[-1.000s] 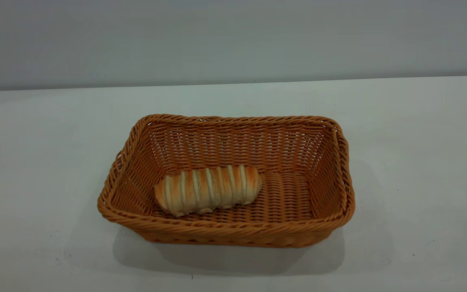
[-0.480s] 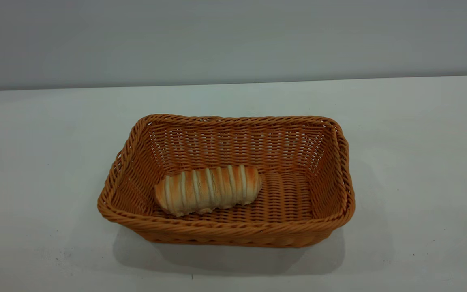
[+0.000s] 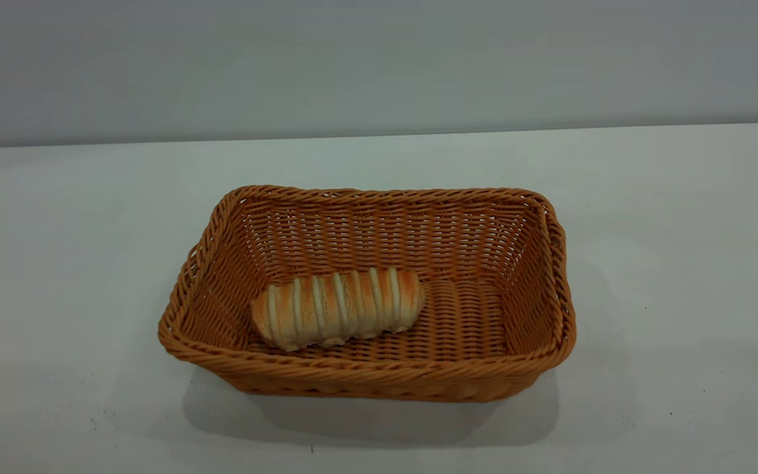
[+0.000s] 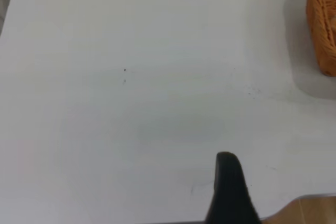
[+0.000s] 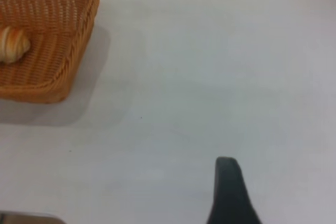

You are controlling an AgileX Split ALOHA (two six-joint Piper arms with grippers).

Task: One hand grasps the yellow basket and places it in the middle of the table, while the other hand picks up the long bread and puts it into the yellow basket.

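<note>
The yellow basket [image 3: 366,368] stands on the white table [image 3: 56,263] near its middle. The long bread [image 3: 337,307] lies flat inside it, toward the basket's left front. Neither arm shows in the exterior view. In the left wrist view a black part of my left gripper [image 4: 229,192] hangs over bare table near the table's edge, with a corner of the basket [image 4: 323,24] far off. In the right wrist view my right gripper [image 5: 230,192] is over bare table, well away from the basket [image 5: 79,30], with one end of the bread [image 5: 13,44] visible in it.
A plain grey wall runs behind the table [image 3: 379,66]. A wooden floor patch [image 4: 310,211] shows past the table's edge in the left wrist view. A few tiny dark specks dot the tabletop.
</note>
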